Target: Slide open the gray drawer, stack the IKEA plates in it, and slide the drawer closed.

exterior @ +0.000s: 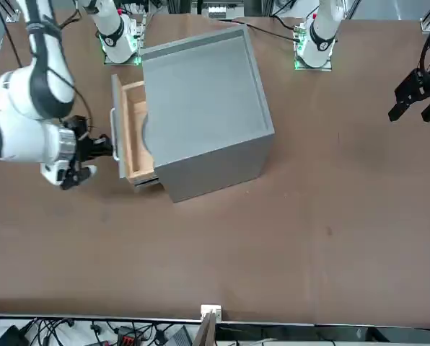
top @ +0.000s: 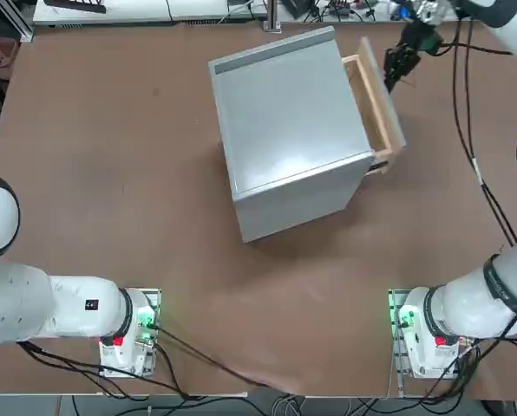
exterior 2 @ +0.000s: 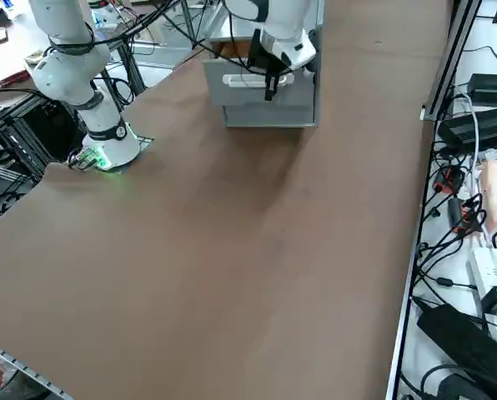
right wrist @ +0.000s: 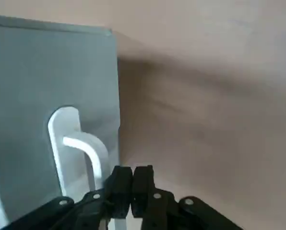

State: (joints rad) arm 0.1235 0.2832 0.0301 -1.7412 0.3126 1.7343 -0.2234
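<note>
Right gripper (right wrist: pixel 130 184): jaws shut, nothing held, just in front of gray drawer (exterior: pixel 132 130), which is partly pulled out. Drawer is judged stiff, light-running; best pushed on the front panel beside the handle (right wrist: pixel 78 143). Plates not made out; drawer interior mostly hidden.

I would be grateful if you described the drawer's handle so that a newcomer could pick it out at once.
Start from the big matte gray cabinet standing on the brown table. Its gray drawer is pulled partly out on one side, showing light wood sides. On the drawer's flat gray front panel sits the handle, a pale bar-shaped loop and the only raised fitting there; the shut right gripper is right beside it.
</note>
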